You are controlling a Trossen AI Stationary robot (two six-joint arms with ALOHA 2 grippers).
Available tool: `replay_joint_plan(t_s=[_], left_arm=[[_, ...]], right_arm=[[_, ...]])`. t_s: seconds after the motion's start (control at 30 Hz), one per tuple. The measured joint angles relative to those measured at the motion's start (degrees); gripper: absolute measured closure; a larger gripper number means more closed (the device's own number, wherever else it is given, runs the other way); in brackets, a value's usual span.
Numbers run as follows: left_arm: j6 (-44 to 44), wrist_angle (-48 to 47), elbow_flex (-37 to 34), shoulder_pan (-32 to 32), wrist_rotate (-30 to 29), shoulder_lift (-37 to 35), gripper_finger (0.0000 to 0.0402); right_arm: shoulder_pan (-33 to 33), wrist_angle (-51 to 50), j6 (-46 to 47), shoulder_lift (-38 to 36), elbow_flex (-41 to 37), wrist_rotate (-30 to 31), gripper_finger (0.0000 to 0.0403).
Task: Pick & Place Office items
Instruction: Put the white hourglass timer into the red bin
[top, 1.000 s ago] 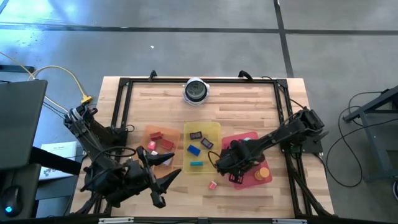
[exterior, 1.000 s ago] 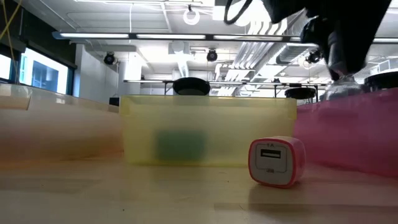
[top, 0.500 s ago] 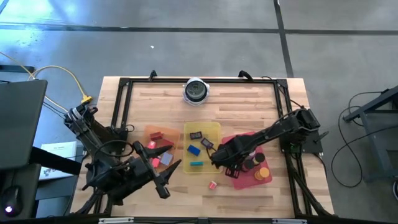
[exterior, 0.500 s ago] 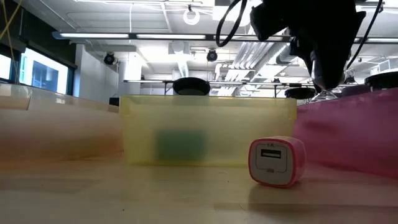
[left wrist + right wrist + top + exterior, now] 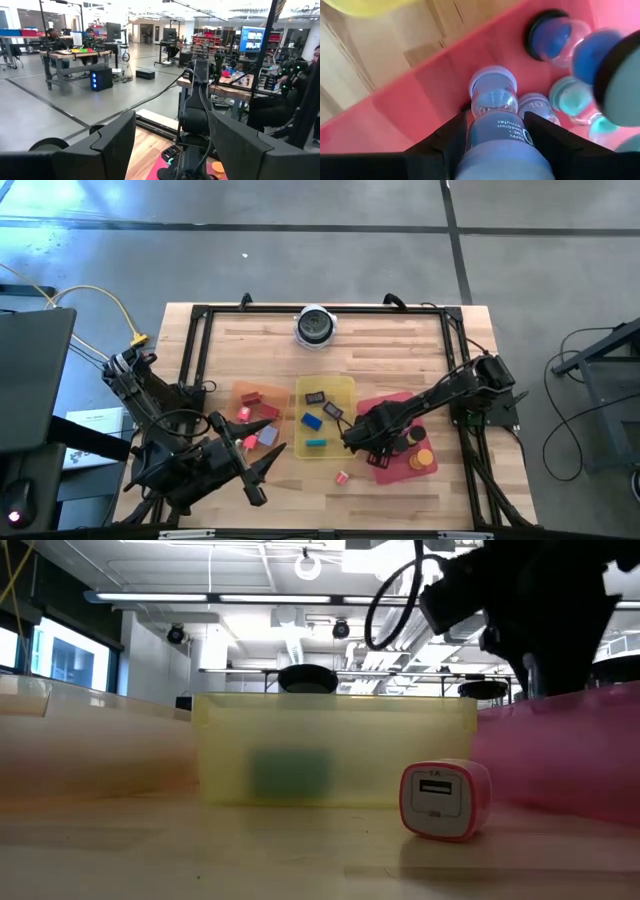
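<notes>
My right gripper (image 5: 362,442) (image 5: 495,150) hangs over the near-left part of the red tray (image 5: 398,400) (image 5: 420,95), shut on a small clear timer-like cylinder with purple ends (image 5: 492,117). Black-capped, blue and teal round pieces (image 5: 570,100) lie on the tray floor beside it. Blue, black and teal blocks (image 5: 315,420) lie in the yellow tray (image 5: 325,384). Red, pink and grey bits (image 5: 255,415) lie in the orange tray. A pink-and-white block (image 5: 343,477) (image 5: 445,800) stands on the bare wood. My left gripper (image 5: 257,472) (image 5: 175,150) is open above the table's near-left part. My right gripper holds the clear cylinder by its body (image 5: 495,131), pinched between the two fingers (image 5: 442,145), which point almost straight down and lie along it. Its purple far end (image 5: 492,80) points at the tray floor; whether that end touches the floor, I cannot tell.
A round silver-and-black object (image 5: 316,326) sits at the table's far edge. A black frame (image 5: 200,340) runs around the table top. An orange disc (image 5: 425,459) lies at the red tray's near-right corner. Bare wood (image 5: 300,480) lies along the near edge.
My right gripper has swung toward the yellow tray, then back a little toward the near right, staying over the red tray. My left gripper has drifted toward the far right, then back toward the near edge, staying open.
</notes>
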Motion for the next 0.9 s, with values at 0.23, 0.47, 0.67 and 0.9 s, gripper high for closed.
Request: replay_joint_plan(t_s=[0.23,0.47,0.67,0.9], left_arm=[[-0.1,0.0,0.0,-0.4,-0.2,0.0,0.0156],[-1.9,0.0,0.0,-0.4,-0.3,0.0,0.0156],[-1.9,0.0,0.0,-0.4,-0.3,0.0,0.0156],[-2.3,0.0,0.0,0.1,0.1,0.0,0.0156]], right_arm=[[-0.1,6.6,-3.7,-0.1,-2.7,-0.1,0.0227],[-0.1,8.3,-2.5,-0.1,-2.7,0.3,0.0130],[-0.1,7.2,-2.8,-0.4,-2.7,-0.9,0.0071],[-0.2,3.3,-2.0,-3.7,-2.7,3.6,0.0054]])
